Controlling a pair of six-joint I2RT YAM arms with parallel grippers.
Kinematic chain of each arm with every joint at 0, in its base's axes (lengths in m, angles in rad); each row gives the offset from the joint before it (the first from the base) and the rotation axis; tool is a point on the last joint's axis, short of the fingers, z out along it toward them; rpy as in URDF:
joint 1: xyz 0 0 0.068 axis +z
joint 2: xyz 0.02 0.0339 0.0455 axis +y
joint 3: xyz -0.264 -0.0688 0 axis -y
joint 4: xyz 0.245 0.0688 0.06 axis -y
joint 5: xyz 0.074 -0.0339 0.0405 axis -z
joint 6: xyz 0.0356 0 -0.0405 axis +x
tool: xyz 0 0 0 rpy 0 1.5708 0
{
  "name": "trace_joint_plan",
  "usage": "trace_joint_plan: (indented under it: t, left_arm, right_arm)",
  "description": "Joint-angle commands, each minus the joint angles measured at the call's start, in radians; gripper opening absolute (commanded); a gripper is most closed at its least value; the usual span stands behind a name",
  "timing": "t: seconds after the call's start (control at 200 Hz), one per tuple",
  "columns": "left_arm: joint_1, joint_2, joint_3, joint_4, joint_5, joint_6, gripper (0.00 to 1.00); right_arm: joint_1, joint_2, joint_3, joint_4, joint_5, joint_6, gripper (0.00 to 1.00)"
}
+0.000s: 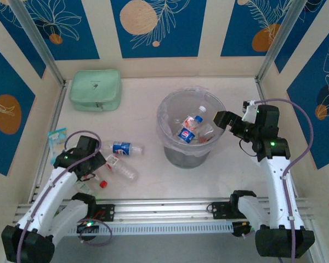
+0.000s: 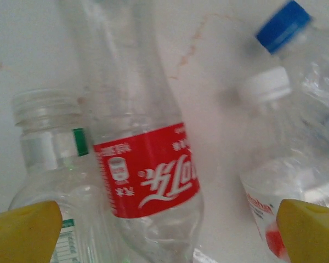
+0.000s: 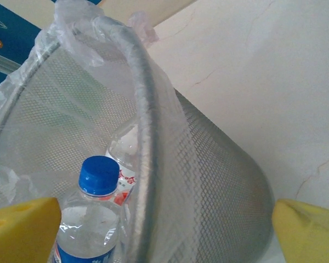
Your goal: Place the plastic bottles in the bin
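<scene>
While the left gripper (image 2: 167, 230) hangs, jaws apart, over the red-labelled bottle (image 2: 148, 175), the close-lying green-labelled bottle (image 2: 49, 164) could get pinched too; right gripper (image 3: 164, 230) jaws also apart.

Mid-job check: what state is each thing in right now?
bin: upright, bag-lined, holding some bottles
blue-capped bottle: inside bin
red-label bottle: lying on table, ungripped
blue-label bottle: lying on table
green pouch: lying flat
left gripper: open, empty, above red-label bottle
right gripper: open, empty, at bin rim
</scene>
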Motion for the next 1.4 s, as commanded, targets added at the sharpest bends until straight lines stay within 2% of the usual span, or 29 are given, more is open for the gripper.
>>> trace_joint_plan:
  t: [0.0, 0.21, 0.38, 0.53, 0.605, 0.845, 1.086, 1.256, 1.396]
  left_arm:
    - [0.066, -0.035, -0.040, -0.012, -0.045, -0.099, 1.00]
    - [0.189, -0.060, -0.173, 0.108, 0.074, -0.169, 1.00]
    - [0.198, 0.007, -0.224, 0.240, 0.149, -0.175, 1.00]
    - [0.194, 0.101, -0.243, 0.406, 0.269, -0.160, 1.00]
    - [0.175, 0.157, -0.235, 0.468, 0.298, -0.148, 1.00]
    - [0.075, 0.322, -0.136, 0.613, 0.293, -0.094, 1.00]
    - [-0.088, 0.546, 0.048, 0.699, 0.256, -0.046, 1.00]
    - [-0.134, 0.597, 0.141, 0.687, 0.238, -0.002, 1.00]
    - [-0.138, 0.556, 0.178, 0.608, 0.201, 0.055, 1.00]
  right_arm:
    - [-0.012, -0.005, 0.011, -0.033, 0.015, -0.038, 0.99]
    - [-0.032, -0.011, 0.001, -0.043, 0.008, -0.050, 0.99]
    - [-0.039, -0.018, -0.008, -0.047, 0.006, -0.051, 0.99]
    - [-0.043, -0.022, -0.009, -0.040, 0.002, -0.042, 0.99]
    - [-0.043, -0.026, -0.012, -0.041, 0.000, -0.036, 0.99]
    - [-0.044, -0.028, -0.018, -0.042, -0.005, -0.023, 0.99]
    - [-0.044, -0.028, -0.007, -0.055, -0.005, -0.015, 0.99]
    - [-0.044, -0.033, 0.006, -0.078, 0.004, -0.018, 0.99]
    - [-0.045, -0.033, 0.017, -0.082, 0.008, -0.013, 0.99]
